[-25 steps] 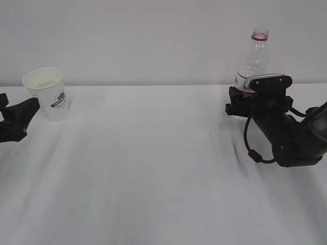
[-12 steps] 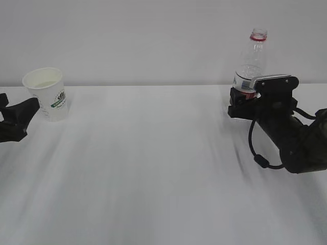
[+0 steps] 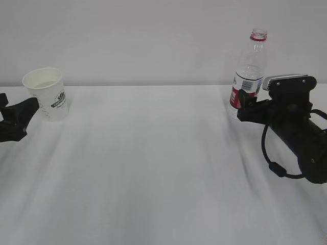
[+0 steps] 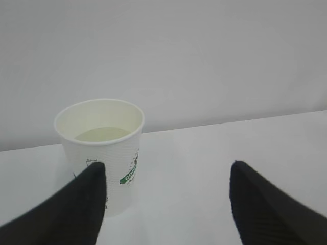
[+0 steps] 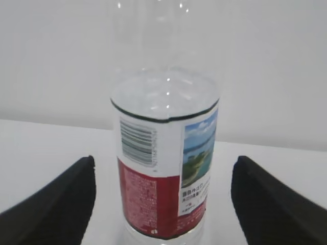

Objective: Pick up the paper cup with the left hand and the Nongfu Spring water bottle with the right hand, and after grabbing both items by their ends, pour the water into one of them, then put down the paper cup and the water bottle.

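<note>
- The white table (image 3: 153, 168) filled most of the outside view, with a plain pale wall behind it.
- The right hand (image 3: 244, 104) was the big black arm on the right side. It sat low over the table, and its fingers (image 5: 56, 204) were spread wide, one on each side of the bottle and not touching it.
- The Nongfu Spring water bottle (image 3: 248, 71) stood straight up near the back of the table on the right. It had no cap on (only the red ring showed at the neck). Its red and white label with a barcode faced the right wrist camera.
- The left hand (image 3: 23, 109) peeked in at the left edge. Its fingers (image 4: 66, 209) were wide apart and held nothing.
- The paper cup (image 3: 47, 93) stood upright at the back left, just past the left fingertips. Whether a finger touched it, I could not tell.
- The water (image 4: 102, 134) sat inside the cup, pale and still.
</note>
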